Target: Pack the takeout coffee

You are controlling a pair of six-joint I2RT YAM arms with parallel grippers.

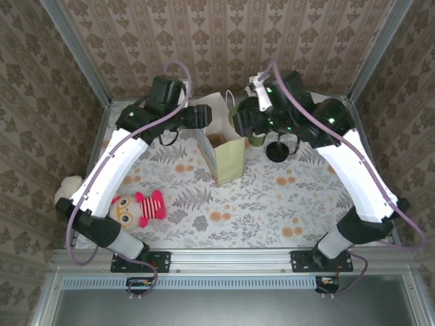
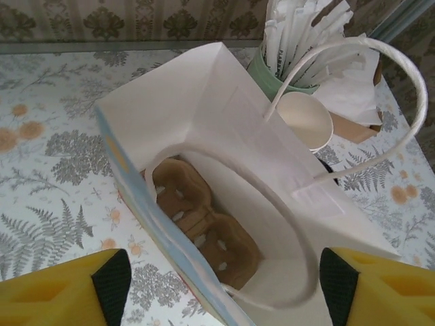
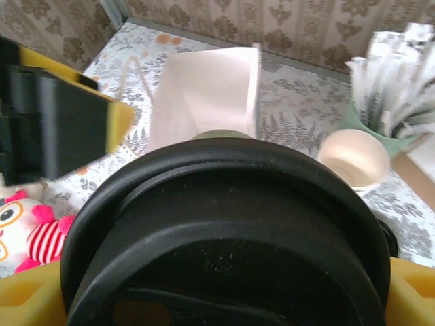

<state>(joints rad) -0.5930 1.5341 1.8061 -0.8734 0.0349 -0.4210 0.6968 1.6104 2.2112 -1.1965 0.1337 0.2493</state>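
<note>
Takeout coffee (image 3: 224, 231) gripped by the right gripper (image 3: 221, 299), just right of the gift bag (image 2: 204, 102).
Left gripper (image 2: 224, 278) hangs wide above the bag's mouth; best lowered upright into the cardboard carrier (image 2: 204, 227), clear of the handles (image 2: 408, 88).

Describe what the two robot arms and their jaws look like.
Both the left arm and right arm have white shells with black joints and trailing lilac cables. Small green lights glow on the right arm's wrist. The jaws are yellow with black pads.
</note>
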